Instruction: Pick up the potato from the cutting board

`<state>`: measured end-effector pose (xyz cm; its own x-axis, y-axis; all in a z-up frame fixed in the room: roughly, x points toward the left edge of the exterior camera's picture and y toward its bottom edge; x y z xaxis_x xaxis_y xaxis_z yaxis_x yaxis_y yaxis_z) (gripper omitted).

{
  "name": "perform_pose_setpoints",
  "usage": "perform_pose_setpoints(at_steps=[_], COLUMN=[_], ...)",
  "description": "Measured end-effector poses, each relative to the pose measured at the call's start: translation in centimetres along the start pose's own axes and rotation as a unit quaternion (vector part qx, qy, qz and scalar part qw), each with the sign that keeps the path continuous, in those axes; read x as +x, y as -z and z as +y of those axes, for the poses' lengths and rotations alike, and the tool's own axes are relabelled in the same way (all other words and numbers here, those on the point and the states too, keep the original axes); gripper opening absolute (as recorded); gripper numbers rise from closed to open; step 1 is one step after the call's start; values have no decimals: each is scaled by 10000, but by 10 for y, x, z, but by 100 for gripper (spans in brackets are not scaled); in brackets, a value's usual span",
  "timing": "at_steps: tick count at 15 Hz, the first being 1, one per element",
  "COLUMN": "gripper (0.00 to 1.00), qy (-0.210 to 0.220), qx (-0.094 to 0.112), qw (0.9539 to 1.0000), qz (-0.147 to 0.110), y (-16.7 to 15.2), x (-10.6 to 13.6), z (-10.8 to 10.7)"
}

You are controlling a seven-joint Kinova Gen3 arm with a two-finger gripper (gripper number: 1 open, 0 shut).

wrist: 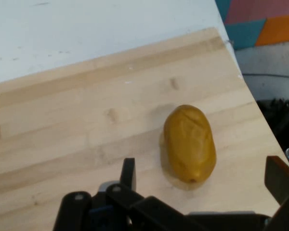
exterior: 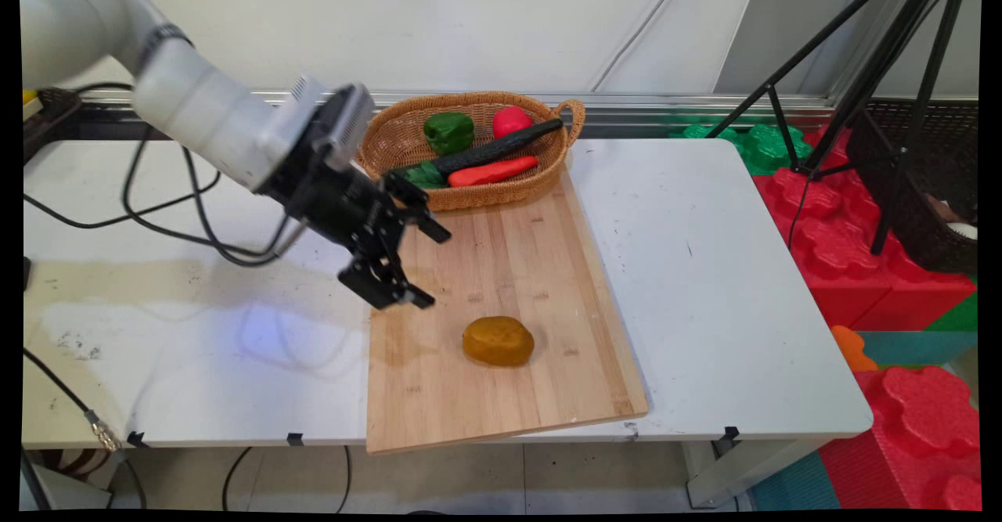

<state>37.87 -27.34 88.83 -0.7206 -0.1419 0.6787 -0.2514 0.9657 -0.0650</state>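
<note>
We see a robot lab: toy vegetables in a basket [exterior: 470, 150] behind the gripper [exterior: 429, 265], tripod [exterior: 861, 76] and foam floor tiles [exterior: 838, 232] far right.

- Gripper [exterior: 434, 266]: black, two fingers spread wide apart and empty, tilted down over the left part of the board [exterior: 501, 271], above it and not touching.
- Potato [exterior: 498, 340]: yellow-brown, oval, smooth with faint dimples, lying on its side on the board's near half, nearest thing to the gripper but apart from it. In the hand view the potato [wrist: 190, 143] lies between the fingertips [wrist: 128, 173], beyond them.
</note>
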Motion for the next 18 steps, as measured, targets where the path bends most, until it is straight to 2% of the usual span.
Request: perform_pose_setpoints(at_steps=[7, 18], gripper=[100, 100], qy=[-284, -431], qx=[-176, -291], qw=[9987, 9960], qz=[-396, -729], y=[-73, -133], x=[7, 8], z=[2, 0])
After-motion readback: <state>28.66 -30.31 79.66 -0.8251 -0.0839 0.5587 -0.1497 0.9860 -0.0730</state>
